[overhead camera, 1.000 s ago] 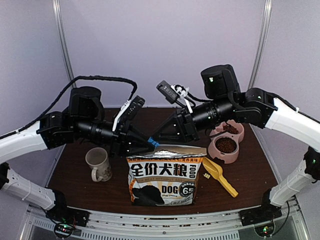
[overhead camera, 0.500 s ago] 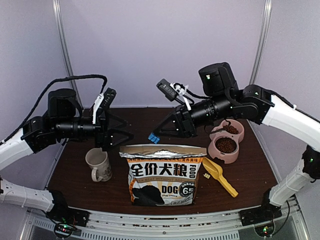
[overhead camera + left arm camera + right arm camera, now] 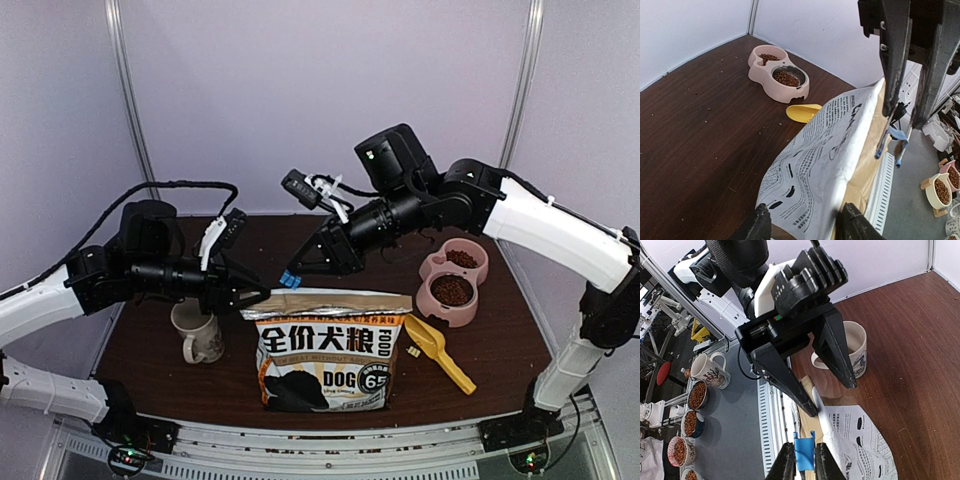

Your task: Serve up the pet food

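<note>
Shows pet food (image 3: 452, 290) in both wells of a pink double bowl (image 3: 445, 313), behind and to the right of the bag (image 3: 325, 360). Shows the bag upright, printed face toward the arms' bases. Finds the left gripper (image 3: 805, 225) spread wide at the bag's top left corner, one finger on either side of the top edge; cannot tell whether touching. Finds the right gripper (image 3: 804, 446) pinched on a blue clip (image 3: 291, 279) just above that same corner. Shows also a mug (image 3: 197, 328) left of the bag and a yellow scoop (image 3: 440, 350) right of it.
</note>
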### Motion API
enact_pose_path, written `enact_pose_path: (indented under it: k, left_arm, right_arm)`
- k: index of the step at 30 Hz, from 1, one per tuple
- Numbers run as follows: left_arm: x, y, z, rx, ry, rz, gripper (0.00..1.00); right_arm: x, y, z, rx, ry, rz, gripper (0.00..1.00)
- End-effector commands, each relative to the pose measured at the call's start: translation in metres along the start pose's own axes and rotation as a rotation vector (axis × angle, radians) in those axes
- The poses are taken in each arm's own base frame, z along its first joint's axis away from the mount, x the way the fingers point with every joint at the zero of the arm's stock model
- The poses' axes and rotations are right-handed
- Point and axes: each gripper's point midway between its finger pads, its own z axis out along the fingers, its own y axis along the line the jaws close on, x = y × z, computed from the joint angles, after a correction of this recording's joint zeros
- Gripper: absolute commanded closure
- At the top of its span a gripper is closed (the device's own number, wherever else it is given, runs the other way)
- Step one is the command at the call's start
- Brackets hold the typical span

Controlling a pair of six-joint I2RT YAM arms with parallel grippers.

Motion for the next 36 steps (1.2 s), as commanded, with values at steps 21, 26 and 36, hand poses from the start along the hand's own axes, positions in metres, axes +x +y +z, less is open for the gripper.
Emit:
enact_pose_path:
  k: [21,26,36]
  left_arm:
    - [0.004,-0.015,0.002,0.116,-0.055,0.046,1.00]
    - [0.002,-0.018,0.001,0.128,-0.051,0.055,1.00]
    - [-0.002,-0.021,-0.001,0.142,-0.057,0.062,1.00]
  right_arm:
    - [0.009,-0.028,0.025,0.030,0.142,-0.014,1.00]
    - [-0.004,-0.029,0.018,0.027,0.111,-0.023,1.00]
    - [-0.007,-0.029,0.016,-0.007,0.116,-0.025,1.00]
